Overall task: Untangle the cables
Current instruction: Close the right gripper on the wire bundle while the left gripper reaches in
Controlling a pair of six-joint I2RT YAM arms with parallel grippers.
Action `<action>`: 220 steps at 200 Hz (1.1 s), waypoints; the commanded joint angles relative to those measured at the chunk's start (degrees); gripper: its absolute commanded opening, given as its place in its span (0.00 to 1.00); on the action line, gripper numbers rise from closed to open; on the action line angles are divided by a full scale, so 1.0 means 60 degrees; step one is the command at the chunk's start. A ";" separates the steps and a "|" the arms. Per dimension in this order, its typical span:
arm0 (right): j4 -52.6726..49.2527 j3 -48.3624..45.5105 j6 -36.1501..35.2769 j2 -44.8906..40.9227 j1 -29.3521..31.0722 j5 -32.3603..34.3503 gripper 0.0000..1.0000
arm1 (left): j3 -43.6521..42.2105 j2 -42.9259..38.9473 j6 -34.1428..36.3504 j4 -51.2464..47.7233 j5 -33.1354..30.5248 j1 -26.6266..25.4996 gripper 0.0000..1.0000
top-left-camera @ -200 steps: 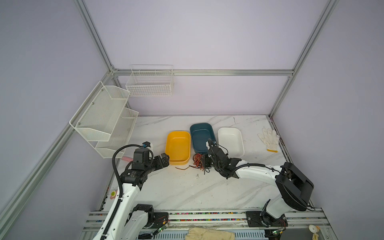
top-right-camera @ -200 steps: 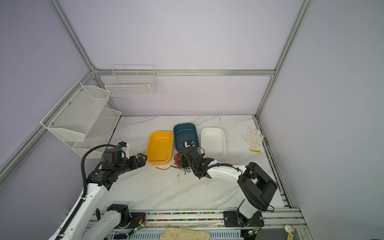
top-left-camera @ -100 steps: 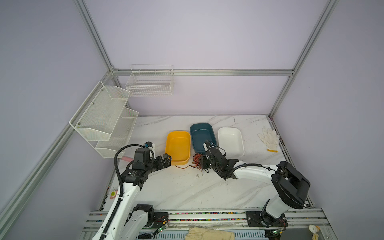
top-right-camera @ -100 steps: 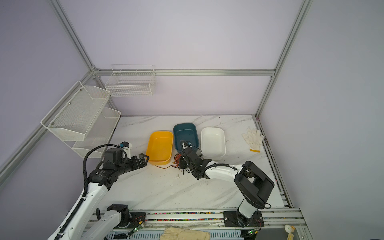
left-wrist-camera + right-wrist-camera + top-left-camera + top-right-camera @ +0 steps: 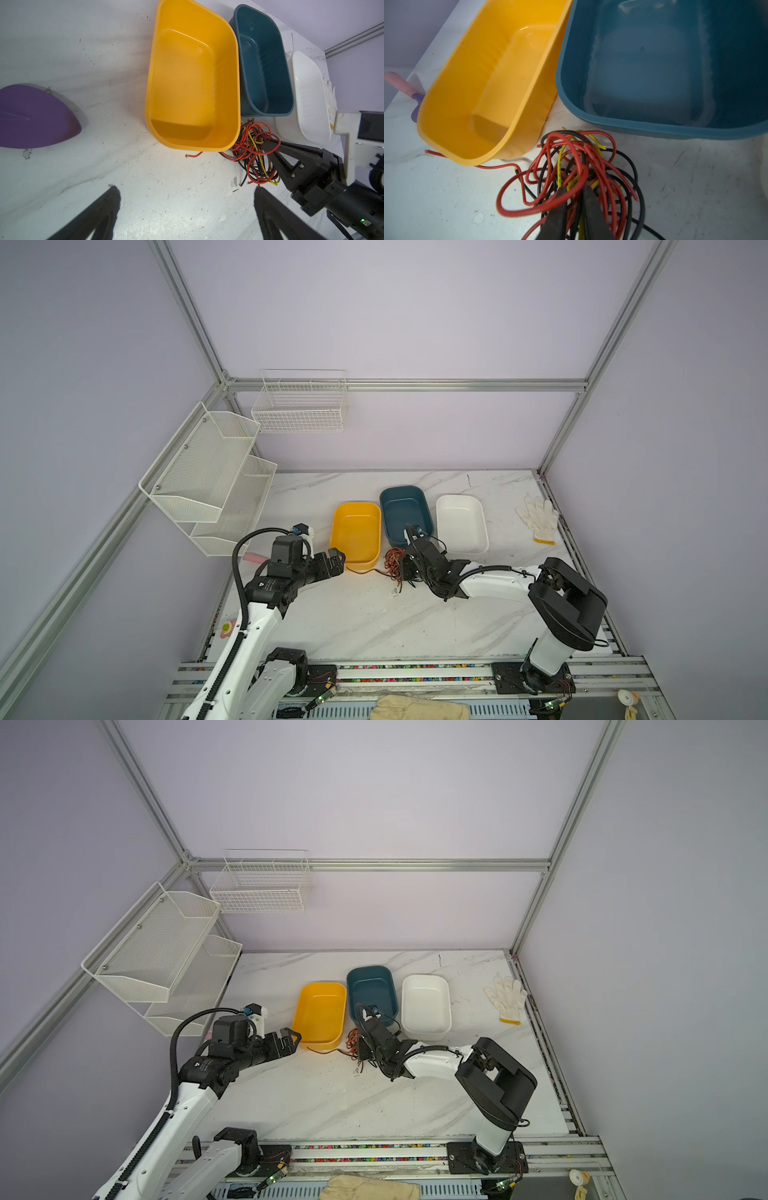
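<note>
My right gripper (image 5: 575,188) is pinched narrow on several of the cables (image 5: 571,164) at once; pulling could drag and tighten the whole knot. My left gripper (image 5: 186,197) hangs wide open nearby.

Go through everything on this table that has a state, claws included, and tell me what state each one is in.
cables: tangled in one pile on the table
right claw: shut on strands of the pile
left claw: open, holding nothing
yellow bin: upright, empty
teal bin: upright, empty
white bin: upright, empty
white glove: lying flat, untouched
</note>
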 commanded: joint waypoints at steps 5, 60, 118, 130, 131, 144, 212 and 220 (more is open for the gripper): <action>0.0186 -0.0447 -0.0134 -0.0854 0.0072 -0.0165 0.10 | 0.0933 0.0066 0.0215 0.0263 0.0499 -0.0143 1.00; 0.1284 -0.1546 -0.0234 -0.2576 0.0122 -0.1189 0.00 | 0.0240 -0.0113 -0.1293 0.1050 0.1933 -0.0847 1.00; 0.2659 -0.2461 -0.0054 -0.3779 0.0148 -0.1809 0.00 | -0.0733 -0.0626 -0.3245 0.2614 0.1603 -0.2762 1.00; 0.2892 -0.2616 0.0015 -0.3991 0.0147 -0.1876 0.00 | -0.0862 -0.0528 -0.3406 0.2826 0.1618 -0.3023 0.99; 0.2906 -0.2631 0.0018 -0.4004 0.0147 -0.1883 0.00 | -0.0877 -0.0520 -0.3420 0.2837 0.1617 -0.3050 0.98; 0.3093 -0.2759 0.0119 -0.4158 0.0147 -0.1876 0.00 | -0.1039 -0.0421 -0.3610 0.3094 0.1565 -0.3330 0.97; 0.3464 -0.2968 0.0488 -0.4223 0.0149 -0.1862 0.00 | -0.1702 0.0099 -0.3918 0.4392 0.1214 -0.4631 0.91; 0.3459 -0.2945 0.0517 -0.4179 0.0155 -0.1911 0.00 | -0.1768 0.0153 -0.3918 0.4558 0.1158 -0.4735 0.90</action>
